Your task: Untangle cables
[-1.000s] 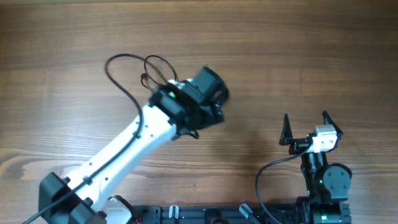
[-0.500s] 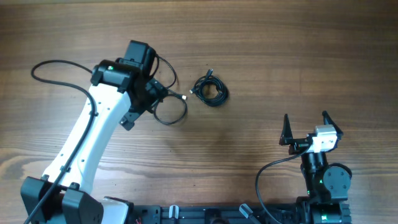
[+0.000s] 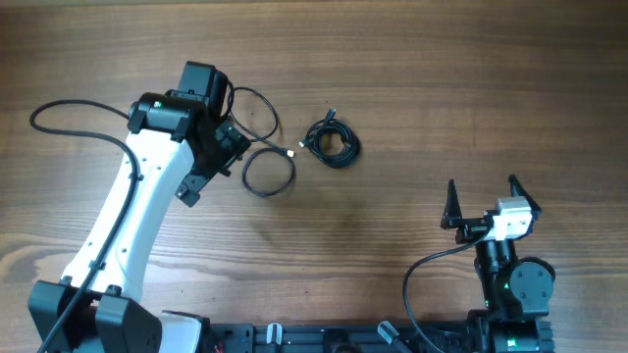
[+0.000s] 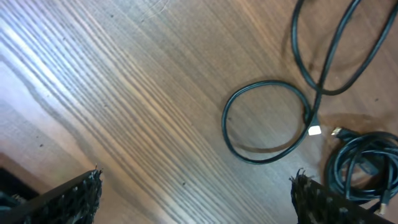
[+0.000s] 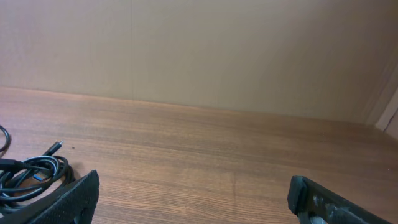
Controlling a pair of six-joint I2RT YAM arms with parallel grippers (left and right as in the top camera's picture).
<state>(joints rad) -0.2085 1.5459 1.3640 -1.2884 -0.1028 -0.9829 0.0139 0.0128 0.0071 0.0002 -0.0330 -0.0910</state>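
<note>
The cables lie in two lots on the wooden table (image 3: 442, 78). The loose cable (image 3: 268, 172) makes one round loop flat on the wood. Its tail (image 3: 257, 108) curves away in a wider arc, and its silver plug tip (image 3: 290, 153) sits at the edge of the loop. In the left wrist view this loop (image 4: 267, 121) lies just ahead of the left gripper (image 3: 214, 167), nearer its right finger than its left. The coiled bundle (image 3: 332, 142) is a tight knot of several turns just past that plug tip. It lies apart from the loop, out beyond the same finger (image 4: 311, 196), where the bundle (image 4: 364, 165) shows at the frame's edge. The left gripper (image 4: 196, 199) hangs above the wood with its jaws spread wide and nothing between them, touching neither lot. The right gripper (image 3: 482, 191) sits well apart from both lots, close to its own base, jaws likewise wide and empty. From its wrist camera the bundle (image 5: 31, 174) appears low on its left side, off past the left finger (image 5: 68, 199).
</note>
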